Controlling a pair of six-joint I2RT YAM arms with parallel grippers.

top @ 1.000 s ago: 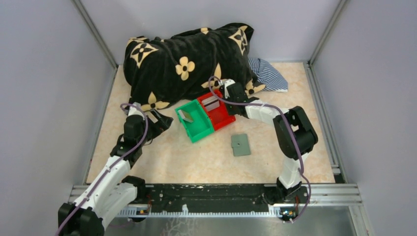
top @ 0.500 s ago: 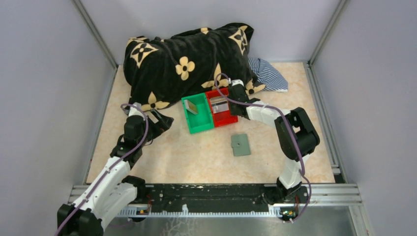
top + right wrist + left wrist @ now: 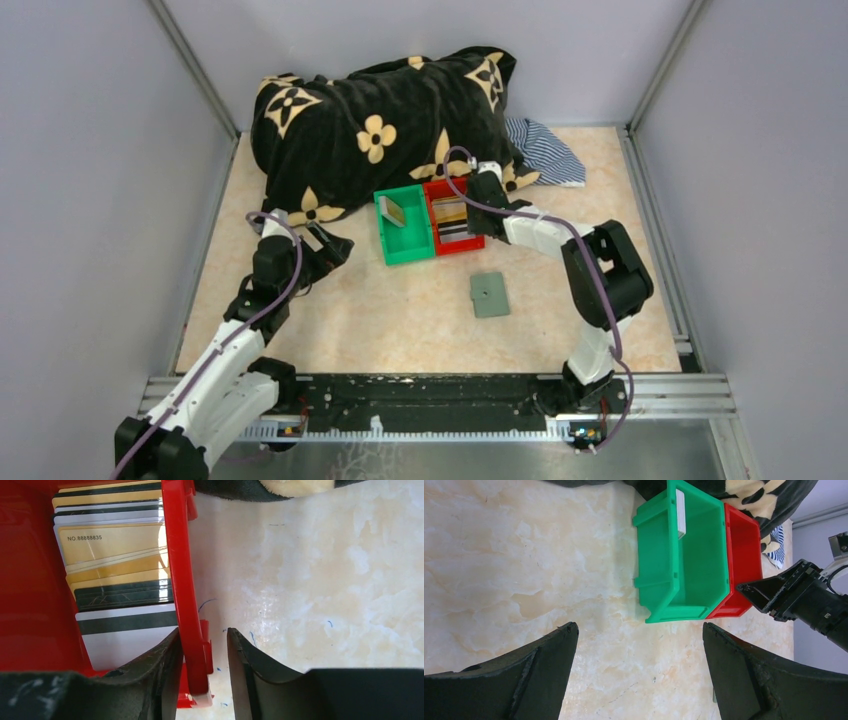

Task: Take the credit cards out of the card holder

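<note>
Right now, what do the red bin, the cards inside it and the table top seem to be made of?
The red bin: likely moulded plastic, smooth and slightly glossy, uniform colour.
The cards: probably plastic, glossy; a gold face reflects light, a white one carries a dark stripe.
The table top: marble-patterned, shiny; stone or printed laminate, cannot tell.

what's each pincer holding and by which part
Left pincer: open, nothing. Right pincer straddles the side wall of the red bin, but a gap shows beside its outer finger, so it seems to grip nothing.
</note>
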